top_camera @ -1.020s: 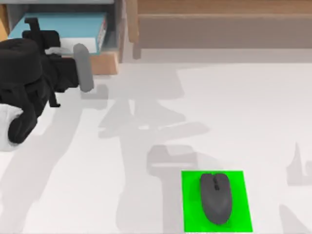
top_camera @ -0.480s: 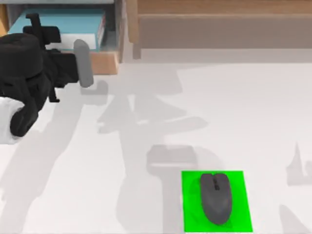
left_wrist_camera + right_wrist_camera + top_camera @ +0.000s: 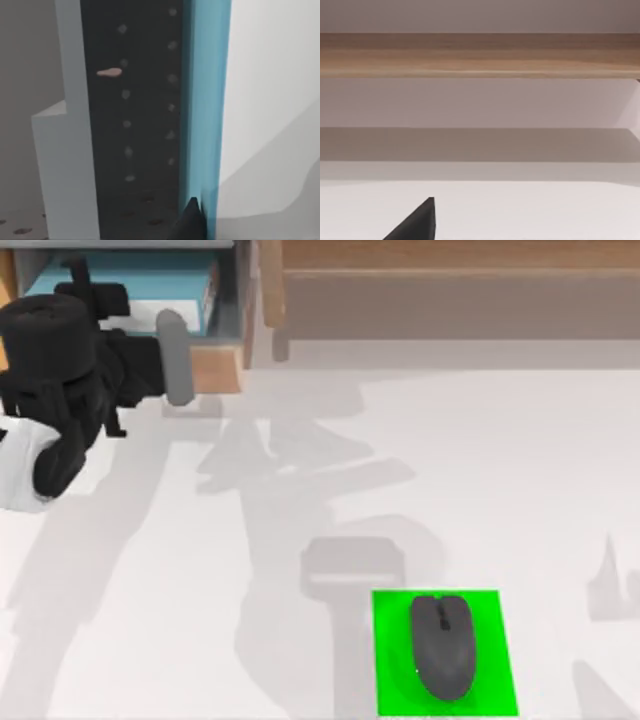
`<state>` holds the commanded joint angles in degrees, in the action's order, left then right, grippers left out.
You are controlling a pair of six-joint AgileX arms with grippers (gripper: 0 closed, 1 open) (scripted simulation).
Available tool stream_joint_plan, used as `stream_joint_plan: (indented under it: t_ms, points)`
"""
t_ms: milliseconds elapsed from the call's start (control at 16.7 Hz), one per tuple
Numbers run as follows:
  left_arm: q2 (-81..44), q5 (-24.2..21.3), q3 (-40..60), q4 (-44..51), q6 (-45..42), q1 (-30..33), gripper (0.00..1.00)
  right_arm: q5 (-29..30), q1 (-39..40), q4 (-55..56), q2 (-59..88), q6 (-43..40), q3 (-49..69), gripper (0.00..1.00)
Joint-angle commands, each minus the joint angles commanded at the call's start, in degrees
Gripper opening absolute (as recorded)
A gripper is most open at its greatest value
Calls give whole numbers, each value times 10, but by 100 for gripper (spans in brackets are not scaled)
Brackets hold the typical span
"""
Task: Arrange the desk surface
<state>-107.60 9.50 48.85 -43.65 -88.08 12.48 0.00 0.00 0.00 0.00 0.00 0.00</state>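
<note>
Across the top view, the white table spread as the widest surface, running from the wooden shelf unit at the far edge down to the near edge. Near the lower right, a dark grey computer mouse lay on a bright green mat, well apart from everything else. At the far left, the left arm reached toward an open drawer of the unit, its left end effector sitting at the drawer's wooden front, beside a light blue book lying inside. Whether that end effector's fingers were wide or narrow could not be told.

From the left wrist view, the blue book appeared as a bright blue edge next to a dark dotted panel, with one black fingertip just touching into sight.

From the right wrist view, the wooden shelf edge crossed above the pale table, and a single black fingertip of the right end effector showed; its opening could not be told either.
</note>
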Motion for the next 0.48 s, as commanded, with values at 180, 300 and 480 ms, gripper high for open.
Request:
stream_joint_plan:
  t_ms: [180,300,480]
  points:
    - [0,0,0,0,0,0,8,0,0,0,0,0,0,100]
    - [0,0,0,0,0,0,23,0,0,0,0,0,0,100]
    - [0,0,0,0,0,0,45,0,0,0,0,0,0,100]
